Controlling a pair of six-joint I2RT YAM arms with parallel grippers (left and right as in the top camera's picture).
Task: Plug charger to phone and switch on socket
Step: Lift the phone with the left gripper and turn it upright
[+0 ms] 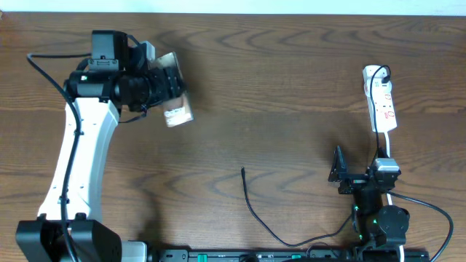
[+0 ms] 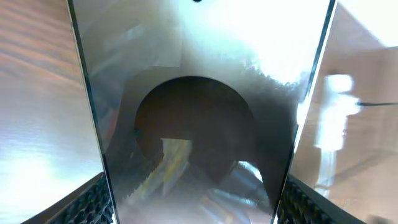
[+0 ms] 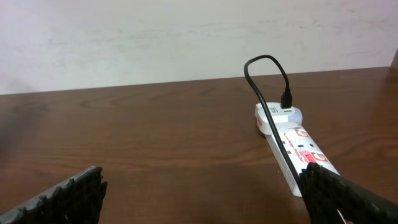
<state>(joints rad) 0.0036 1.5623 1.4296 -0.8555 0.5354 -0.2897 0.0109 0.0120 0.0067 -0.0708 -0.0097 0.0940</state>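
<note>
Surface: dark wood-grain table (image 1: 277,87) — pale wall (image 3: 124,37) behind.
Left gripper (image 1: 169,81): gripping flat glossy phone (image 1: 178,113), ten o'clock.
Right gripper (image 1: 338,173): wide, empty.

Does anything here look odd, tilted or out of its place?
Yes. The phone is not lying flat: the left gripper holds it tilted, at the far left of the table. The charger tip lies loose mid-table, plugged into nothing.

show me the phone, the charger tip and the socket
phone (image 1: 178,110), overhead view, its exposed brown face.
charger tip (image 1: 243,171), overhead view, free end of the black cable.
socket (image 1: 383,102), overhead view, middle of the white strip.
</note>
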